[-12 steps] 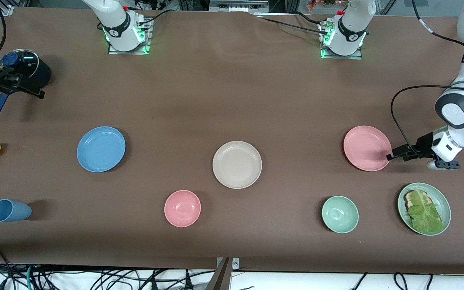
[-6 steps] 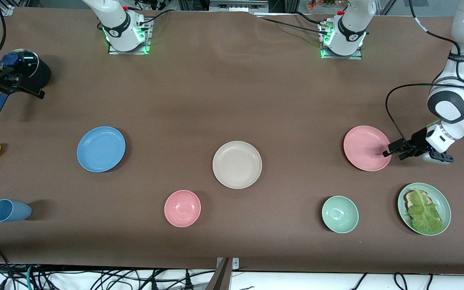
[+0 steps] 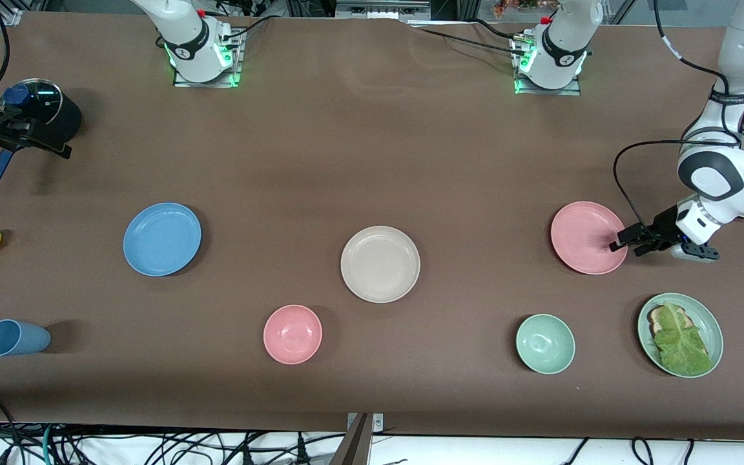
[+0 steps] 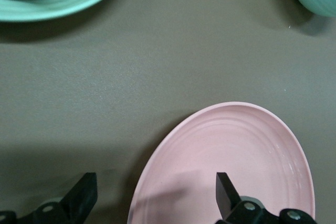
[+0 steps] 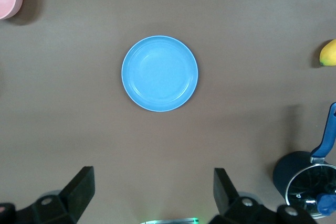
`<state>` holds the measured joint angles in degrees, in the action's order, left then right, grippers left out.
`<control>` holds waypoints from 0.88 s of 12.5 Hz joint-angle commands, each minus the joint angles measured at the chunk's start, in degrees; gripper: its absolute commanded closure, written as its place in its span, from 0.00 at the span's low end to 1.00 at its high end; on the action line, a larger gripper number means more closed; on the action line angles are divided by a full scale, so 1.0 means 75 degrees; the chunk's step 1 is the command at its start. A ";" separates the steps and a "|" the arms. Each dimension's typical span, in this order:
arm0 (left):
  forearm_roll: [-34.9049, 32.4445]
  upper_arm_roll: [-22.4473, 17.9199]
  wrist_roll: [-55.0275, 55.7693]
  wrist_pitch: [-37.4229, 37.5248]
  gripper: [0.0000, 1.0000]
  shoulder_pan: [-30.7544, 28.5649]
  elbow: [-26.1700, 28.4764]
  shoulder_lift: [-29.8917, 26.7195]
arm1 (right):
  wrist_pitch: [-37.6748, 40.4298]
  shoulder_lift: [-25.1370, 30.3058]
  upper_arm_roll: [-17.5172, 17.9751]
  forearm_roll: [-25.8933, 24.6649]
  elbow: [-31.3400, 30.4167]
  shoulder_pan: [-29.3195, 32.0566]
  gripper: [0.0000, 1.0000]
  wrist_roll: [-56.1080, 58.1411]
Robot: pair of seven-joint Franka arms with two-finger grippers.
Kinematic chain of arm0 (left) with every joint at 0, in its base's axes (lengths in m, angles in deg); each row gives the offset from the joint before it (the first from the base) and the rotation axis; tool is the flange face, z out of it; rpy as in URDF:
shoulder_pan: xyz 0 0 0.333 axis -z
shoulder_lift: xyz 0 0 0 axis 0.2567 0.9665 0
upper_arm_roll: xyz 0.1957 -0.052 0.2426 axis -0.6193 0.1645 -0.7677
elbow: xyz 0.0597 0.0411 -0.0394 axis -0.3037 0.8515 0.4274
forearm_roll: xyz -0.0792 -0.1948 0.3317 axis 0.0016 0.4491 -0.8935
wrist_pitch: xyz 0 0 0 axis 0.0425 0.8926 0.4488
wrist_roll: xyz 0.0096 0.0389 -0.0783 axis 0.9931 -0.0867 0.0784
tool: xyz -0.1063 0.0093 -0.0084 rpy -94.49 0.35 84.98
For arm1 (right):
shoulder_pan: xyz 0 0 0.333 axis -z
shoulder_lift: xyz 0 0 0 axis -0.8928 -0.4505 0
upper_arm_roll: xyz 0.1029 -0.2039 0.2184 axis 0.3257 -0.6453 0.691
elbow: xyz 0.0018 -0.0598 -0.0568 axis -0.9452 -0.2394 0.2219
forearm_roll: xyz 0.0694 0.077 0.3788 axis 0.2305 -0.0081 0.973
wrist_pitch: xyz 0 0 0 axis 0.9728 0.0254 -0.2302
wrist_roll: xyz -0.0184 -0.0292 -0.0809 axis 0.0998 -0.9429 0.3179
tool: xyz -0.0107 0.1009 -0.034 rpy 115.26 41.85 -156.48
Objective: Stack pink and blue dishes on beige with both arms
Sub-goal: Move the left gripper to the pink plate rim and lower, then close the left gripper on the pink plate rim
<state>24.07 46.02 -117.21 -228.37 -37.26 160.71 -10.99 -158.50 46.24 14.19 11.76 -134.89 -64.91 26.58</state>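
While nothing is yet stacked, the beige plate [image 3: 380, 263] is lying bare at the middle of the table, with a pink bowl [image 3: 292, 334] and a green bowl [image 3: 545, 343] sitting nearer the front camera. The pink plate [image 3: 588, 237] is resting toward the left arm's end of the table, and the left gripper [image 3: 620, 245] is hovering low at its rim with jaws spread wide, one finger [image 4: 224, 191] over the plate and the other off its edge, gripping nothing. The blue plate [image 3: 162, 239] is lying flat toward the right arm's end; the right gripper [image 5: 152, 195] is hanging high over the table near it, fingers apart and empty. Both plates are looking stiff, light and matte, likely not slippery but shallow, so the low rim is seeming the only place to pinch, one finger inside and one outside.
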 commanded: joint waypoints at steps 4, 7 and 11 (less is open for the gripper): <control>0.0307 0.0017 -0.0398 -0.0124 0.26 0.0044 -0.0072 0.0148 | 0.0053 0.0054 -0.0048 0.0084 0.0002 -0.0020 0.00 -0.0037; 0.0283 0.0017 -0.0619 -0.0101 0.82 0.0032 -0.0072 0.0101 | 0.0053 0.0054 -0.0048 0.0084 0.0002 -0.0020 0.00 -0.0037; 0.0283 0.0017 -0.1101 -0.0054 1.00 -0.0015 -0.0084 0.0089 | 0.0053 0.0054 -0.0048 0.0084 0.0002 -0.0020 0.00 -0.0037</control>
<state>24.21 46.10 -122.41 -228.90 -37.23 160.30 -10.19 -158.50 46.24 14.12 11.76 -134.89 -64.91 26.58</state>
